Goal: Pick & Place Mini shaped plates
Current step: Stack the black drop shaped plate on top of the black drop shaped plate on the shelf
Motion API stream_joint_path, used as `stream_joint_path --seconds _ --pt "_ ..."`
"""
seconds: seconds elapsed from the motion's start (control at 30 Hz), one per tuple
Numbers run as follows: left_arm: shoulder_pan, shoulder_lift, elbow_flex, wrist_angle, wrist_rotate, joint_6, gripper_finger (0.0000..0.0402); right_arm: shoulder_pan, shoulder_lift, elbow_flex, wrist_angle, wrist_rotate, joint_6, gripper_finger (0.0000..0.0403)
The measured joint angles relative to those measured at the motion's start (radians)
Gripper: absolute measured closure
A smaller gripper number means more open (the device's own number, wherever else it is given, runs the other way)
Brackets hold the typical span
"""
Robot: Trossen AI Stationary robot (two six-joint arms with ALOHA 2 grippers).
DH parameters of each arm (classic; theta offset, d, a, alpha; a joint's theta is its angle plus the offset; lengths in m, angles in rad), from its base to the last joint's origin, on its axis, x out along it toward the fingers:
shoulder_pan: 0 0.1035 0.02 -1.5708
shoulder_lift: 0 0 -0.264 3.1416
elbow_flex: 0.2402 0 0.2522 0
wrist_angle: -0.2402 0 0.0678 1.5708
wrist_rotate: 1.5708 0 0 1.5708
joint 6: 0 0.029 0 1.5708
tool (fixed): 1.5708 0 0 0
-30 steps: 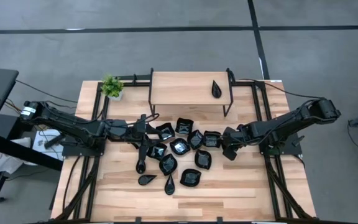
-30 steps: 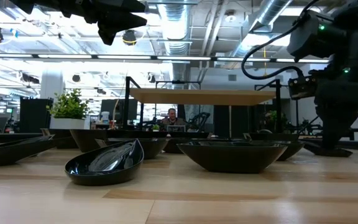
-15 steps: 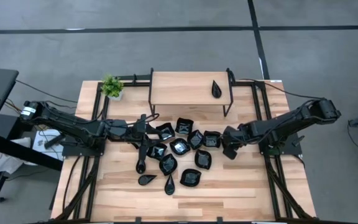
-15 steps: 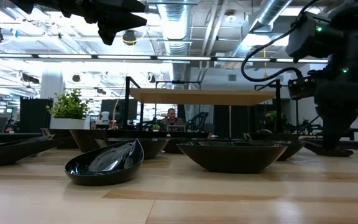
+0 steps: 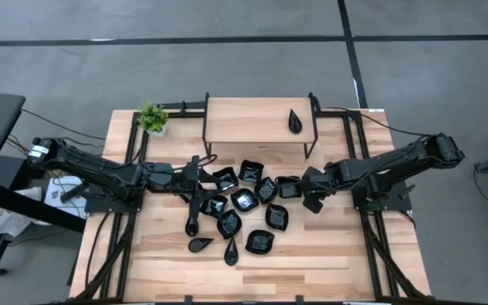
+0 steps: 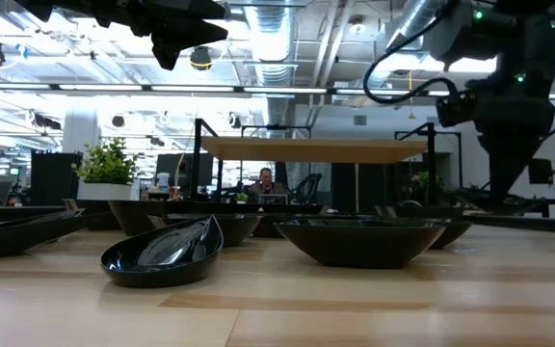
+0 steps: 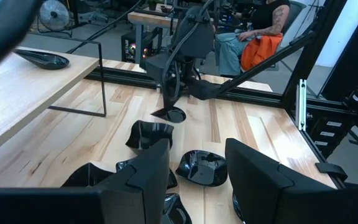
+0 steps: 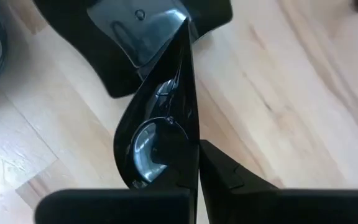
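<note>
Lifting one plate clear of the pile

My right gripper [image 5: 311, 196] is pinched tight on the rim of a teardrop plate [image 8: 160, 130], held edge-on just off the bench [image 5: 329, 254] near its right edge, so it clears the cluster of plates [image 5: 244, 207] mid-bench. My left gripper [image 7: 194, 180] waits above the cluster's left side, fingers parted and empty. One plate on the shelf [image 5: 295, 121] suggests the destination.

A bunch of mini shaped plates [image 5: 244, 202] sits in the middle of the table [image 5: 329, 254], close together. A raised shelf [image 5: 257, 120] stands at the far side with one plate [image 5: 295, 121] on its right end, and a potted plant [image 5: 152, 118] is just left of it. The left gripper [image 5: 200, 178] hangs over the left of the bunch, and the right gripper [image 5: 310, 202] is at its right edge.
</note>
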Motion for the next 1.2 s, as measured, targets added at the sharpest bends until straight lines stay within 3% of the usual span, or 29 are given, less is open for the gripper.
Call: stream_joint_path --seconds 0.33,0.53,0.8,1.0,1.2 --pt "0.0 0.0 0.0 0.0 0.0 0.0 0.0243 -0.007 0.0 0.132 -0.103 0.077 -0.035 0.0401" --pt "0.0 0.0 0.0 0.0 0.0 0.0 0.0243 -0.076 0.0 0.256 -0.108 0.149 -0.136 0.0401" --pt "0.0 0.0 0.0 0.0 0.0 0.0 0.0243 -0.294 0.0 0.438 -0.103 0.155 -0.301 0.0401" --pt "0.0 0.0 0.0 0.0 0.0 0.0 0.0243 -0.501 0.001 0.495 -0.025 0.15 -0.367 0.0401" --pt "0.0 0.0 0.0 0.0 0.0 0.0 0.0243 -0.71 0.041 0.494 0.076 -0.029 -0.375 0.0401"
